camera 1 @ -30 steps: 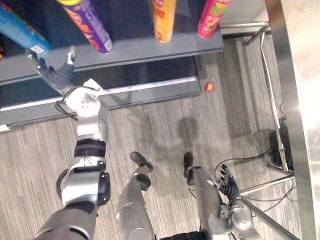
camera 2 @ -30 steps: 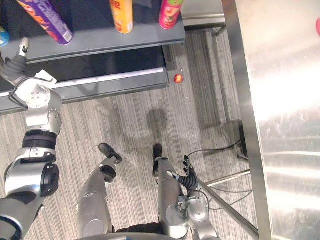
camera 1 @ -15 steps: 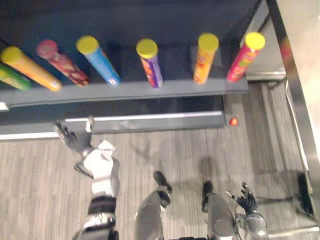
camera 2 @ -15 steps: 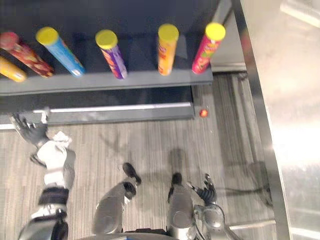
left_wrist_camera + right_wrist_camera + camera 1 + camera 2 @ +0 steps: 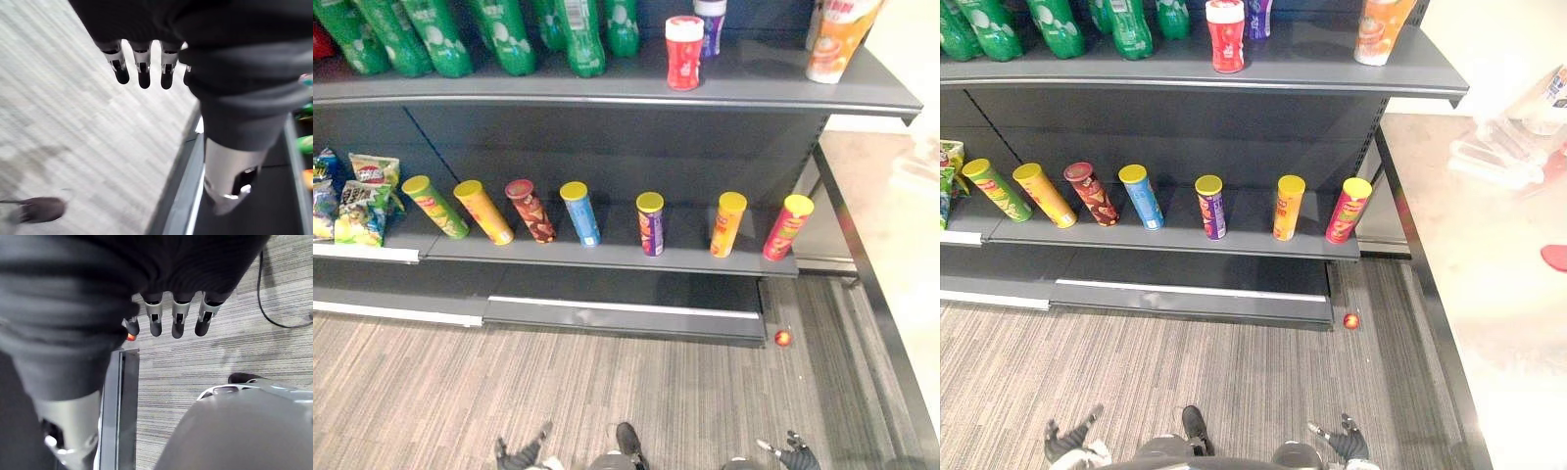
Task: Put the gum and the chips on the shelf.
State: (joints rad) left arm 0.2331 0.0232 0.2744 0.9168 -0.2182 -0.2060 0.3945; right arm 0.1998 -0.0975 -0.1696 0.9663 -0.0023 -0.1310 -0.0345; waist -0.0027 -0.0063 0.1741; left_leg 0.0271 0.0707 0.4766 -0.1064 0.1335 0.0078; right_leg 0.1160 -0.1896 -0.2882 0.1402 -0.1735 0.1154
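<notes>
Grey striped floor [image 5: 636,387] runs up to dark shelving [image 5: 607,137], where chip tubes [image 5: 649,223] stand in a row on the middle board and the red gum jar [image 5: 683,53] stands on the top one beside green bottles [image 5: 499,34]. Left hand [image 5: 519,453] and right hand [image 5: 793,456] hang low over the floor, fingers straight and empty.

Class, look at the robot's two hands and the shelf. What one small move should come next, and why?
Probably keep facing the shelf, lift the view and draw back: the left hand and right hand hang open and empty, while chip cans stand on the lower shelf.
</notes>
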